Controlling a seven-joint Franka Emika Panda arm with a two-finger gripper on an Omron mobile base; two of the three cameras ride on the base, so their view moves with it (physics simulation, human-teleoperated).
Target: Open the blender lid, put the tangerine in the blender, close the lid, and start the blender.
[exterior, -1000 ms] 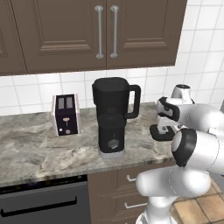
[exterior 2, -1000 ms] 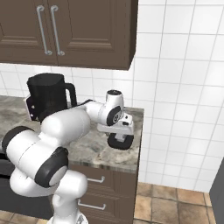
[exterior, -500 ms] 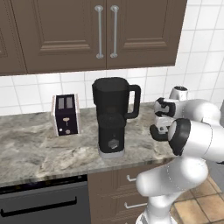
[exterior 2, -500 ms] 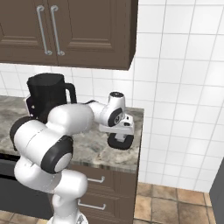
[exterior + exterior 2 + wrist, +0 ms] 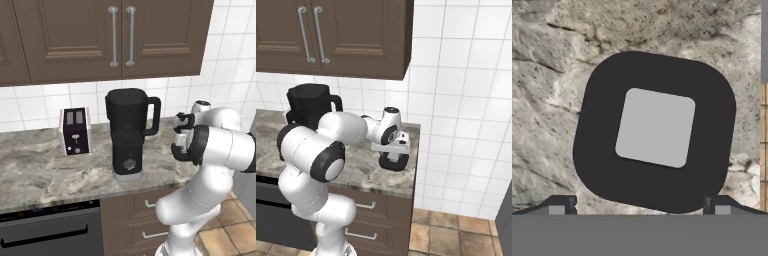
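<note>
Blender (image 5: 129,132) upright on the marble counter (image 5: 45,170), jug handle turned toward the arm, front knob facing the base cameras; top of the jug open in the left base view. Toaster (image 5: 75,131) further along the counter on the side of the blender away from the arm, well apart from it.

Blender lid (image 5: 654,131) lying flat on the counter near its end, well apart from the blender on the arm's side. Seen from straight above in the hand view: black rounded square, grey square cap centred, marble all round it. In the right base view, just a dark shape (image 5: 394,161) under the hand.

Gripper (image 5: 393,156) pointing down over the lid, close above it. Fingertips (image 5: 562,204) spread wide at either side of the lid, nothing clamped between them.
</note>
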